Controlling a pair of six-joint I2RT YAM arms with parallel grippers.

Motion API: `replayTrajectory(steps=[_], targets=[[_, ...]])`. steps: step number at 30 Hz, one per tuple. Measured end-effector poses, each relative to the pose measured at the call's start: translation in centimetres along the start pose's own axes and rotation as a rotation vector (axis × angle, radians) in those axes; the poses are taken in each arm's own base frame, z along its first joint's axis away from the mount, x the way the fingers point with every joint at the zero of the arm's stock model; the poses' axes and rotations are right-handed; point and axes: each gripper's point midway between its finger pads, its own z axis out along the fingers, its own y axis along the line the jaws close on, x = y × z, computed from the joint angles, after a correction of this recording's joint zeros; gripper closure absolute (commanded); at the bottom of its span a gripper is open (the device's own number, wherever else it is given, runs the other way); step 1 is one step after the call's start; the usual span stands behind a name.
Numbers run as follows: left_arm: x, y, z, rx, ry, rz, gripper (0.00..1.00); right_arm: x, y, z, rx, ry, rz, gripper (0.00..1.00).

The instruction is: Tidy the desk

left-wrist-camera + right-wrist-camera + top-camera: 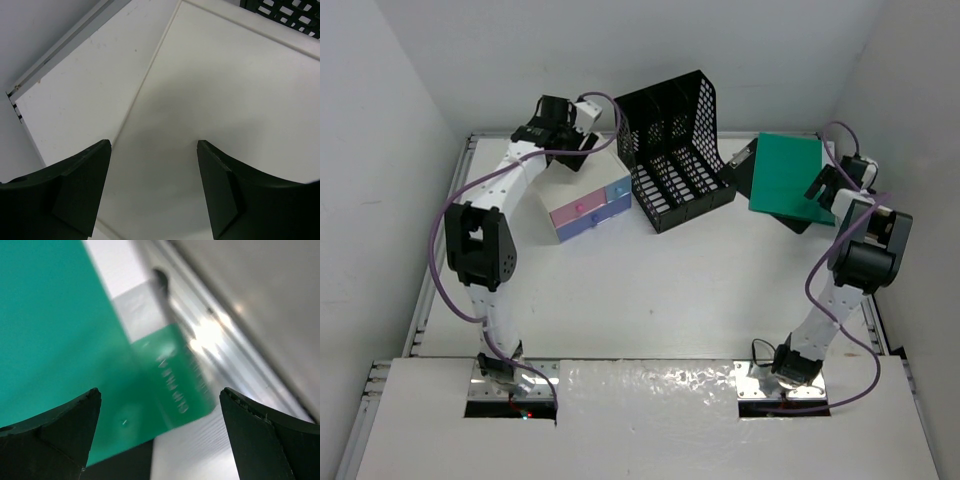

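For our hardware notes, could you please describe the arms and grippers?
The left arm and right arm have white links, black joint housings and purple cables looping alongside. The left gripper and right gripper have plain black fingers.

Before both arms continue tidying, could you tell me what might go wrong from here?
1. The open right fingers frame the green folder corner close to the rim of the desk; closing there may shove the folder rather than grip it.
2. The open left fingers hover over the drawer box, whose flat top offers nothing to pinch; descending may push it against the file rack.
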Motion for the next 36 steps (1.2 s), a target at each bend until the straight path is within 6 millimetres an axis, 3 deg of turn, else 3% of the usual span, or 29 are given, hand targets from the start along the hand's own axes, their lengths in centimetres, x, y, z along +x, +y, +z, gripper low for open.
replayTrajectory(steps=[4, 7, 11, 13, 16, 18, 20, 28, 30, 31, 36], targets=[[0.1, 0.1, -0.1, -0.006, 0.001, 0.007, 0.31, -1.5, -0.7, 1.6, 0.001, -0.003, -0.010, 0.01], [0.2, 0.2, -0.1, -0.012, 0.003, 0.011, 0.31, -2.7, 0.2, 4.1, -0.056, 0.017, -0.026, 0.01], [0.2, 0.2, -0.1, -0.015, 0.004, 0.015, 0.31, -1.5, 1.5, 5.7, -0.127, 0.080, -0.049, 0.07], [0.1, 0.0, -0.1, -0.015, 0.004, 0.019, 0.31, -0.2, 2.0, 5.6, -0.165, 0.125, -0.056, 0.18], [0.1, -0.1, -0.3, -0.020, 0.006, 0.024, 0.31, 0.1, 1.7, 5.5, -0.183, 0.116, -0.067, 0.38], [0.2, -0.2, -0.5, -0.028, 0.013, 0.030, 0.31, 0.2, 0.9, 5.3, -0.188, 0.099, -0.060, 0.44], [0.4, -0.3, -0.8, -0.033, 0.020, 0.038, 0.31, 0.6, 0.7, 4.4, -0.206, 0.101, -0.053, 0.57], [0.7, -2.8, -2.3, -0.017, 0.041, 0.101, 0.30, 2.6, 2.8, 1.3, -0.338, 0.150, -0.026, 1.00], [0.6, -3.8, -2.6, -0.004, 0.039, 0.119, 0.30, 3.2, 2.9, 0.6, -0.357, 0.156, -0.008, 1.00], [0.5, -4.3, -2.8, 0.003, 0.037, 0.130, 0.30, 3.6, 2.9, 0.2, -0.363, 0.159, 0.000, 0.95], [0.3, -6.2, -3.5, 0.034, 0.028, 0.161, 0.30, 7.7, 2.3, -3.9, -0.381, 0.205, 0.020, 0.81]])
